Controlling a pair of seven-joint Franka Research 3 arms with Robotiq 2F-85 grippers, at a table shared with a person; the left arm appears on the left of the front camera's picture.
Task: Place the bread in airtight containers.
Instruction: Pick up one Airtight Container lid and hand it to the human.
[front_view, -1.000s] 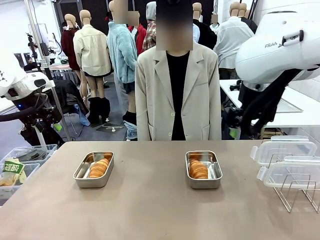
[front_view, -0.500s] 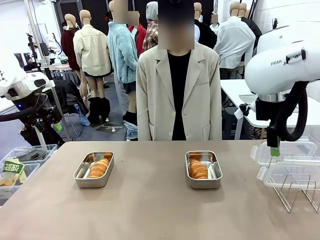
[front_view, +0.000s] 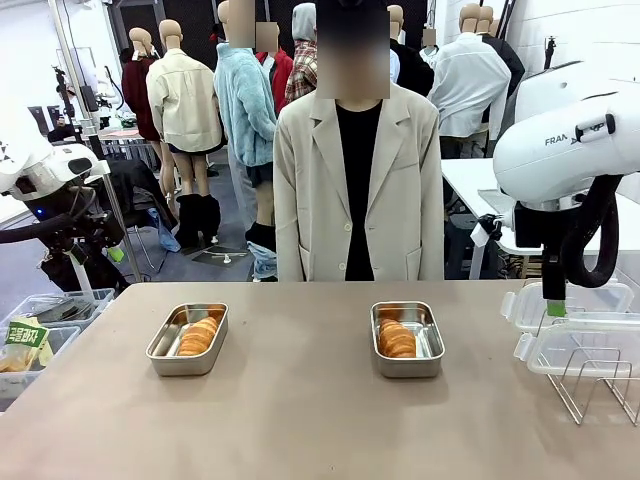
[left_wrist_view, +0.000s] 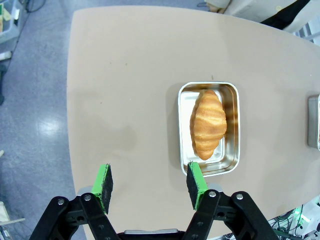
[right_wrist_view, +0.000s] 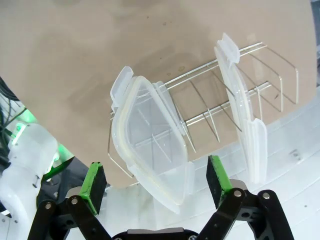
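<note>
Two steel airtight containers sit on the brown table. The left container (front_view: 160, 350) holds bread (front_view: 198, 335), and the right container (front_view: 432, 342) holds bread (front_view: 397, 338). From high above, my left gripper (left_wrist_view: 150, 181) is open over the table edge beside the left container (left_wrist_view: 182, 130), whose croissant-like bread (left_wrist_view: 207, 122) lies inside. My right gripper (front_view: 556, 308) hangs open over two clear lids (front_view: 575, 345) standing in a wire rack. In the right wrist view the right gripper (right_wrist_view: 156, 179) is open, with the nearer lid (right_wrist_view: 150, 135) just beyond its fingers and a second lid (right_wrist_view: 240, 110) farther off.
A person in a beige jacket (front_view: 357, 190) stands at the far side of the table, hands out of sight. The wire rack (front_view: 590, 385) occupies the right edge. Bins (front_view: 40, 335) with packets stand on the floor at the left. The other container's edge (left_wrist_view: 314, 122) shows at the left wrist view's right.
My right arm has swung right and come down, bringing its open gripper over the lids in the rack. The containers, the bread and the left arm have not moved.
</note>
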